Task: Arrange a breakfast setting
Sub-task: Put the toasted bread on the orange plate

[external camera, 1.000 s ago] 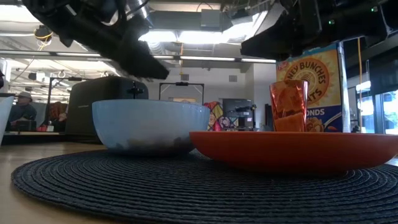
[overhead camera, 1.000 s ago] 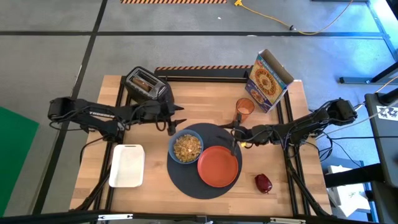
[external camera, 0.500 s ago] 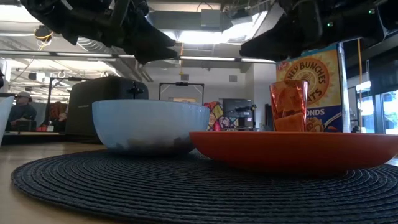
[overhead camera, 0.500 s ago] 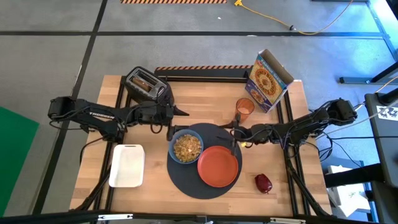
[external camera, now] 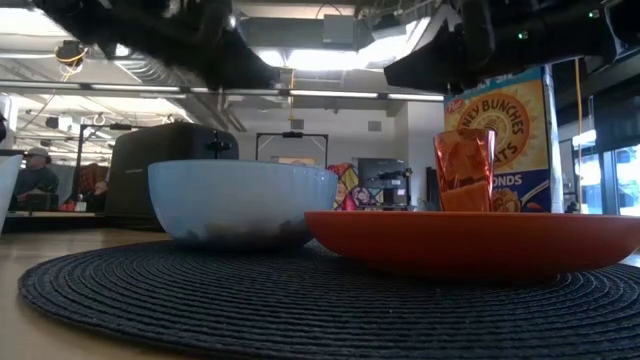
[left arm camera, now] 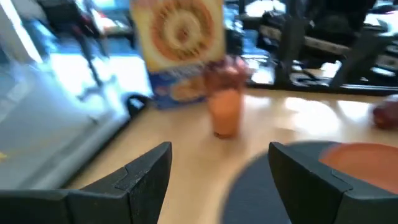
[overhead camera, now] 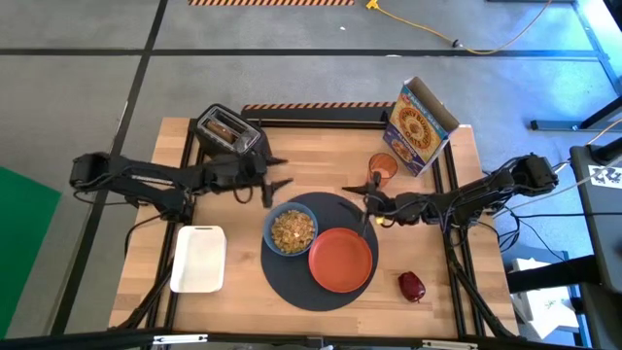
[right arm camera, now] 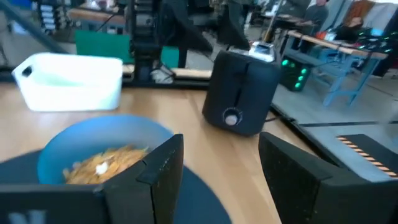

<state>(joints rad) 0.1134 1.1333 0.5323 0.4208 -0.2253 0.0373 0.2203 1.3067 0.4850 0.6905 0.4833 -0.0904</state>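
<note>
The round dark-grey mat lies at the table's middle. On it sit the blue bowl, filled with cereal, and the orange plate. The translucent orange cup stands on the wood behind the mat. The dark-red fruit lies right of the mat. A brown toast slice stands in the toaster. My left gripper hovers open between toaster and bowl, nearly level. My right gripper hovers open over the mat's far right edge. Both are empty.
A cereal box stands at the far right behind the cup. A white rectangular container lies at the near left. Bare wood shows between toaster and cup and along the near edge. A black frame rail runs along the table's far side.
My left gripper has risen from just behind the bowl and tipped up from slanting down to nearly level, drifting a little toward the far edge. It stays open and empty. Bowl, plate and cup have not moved.
</note>
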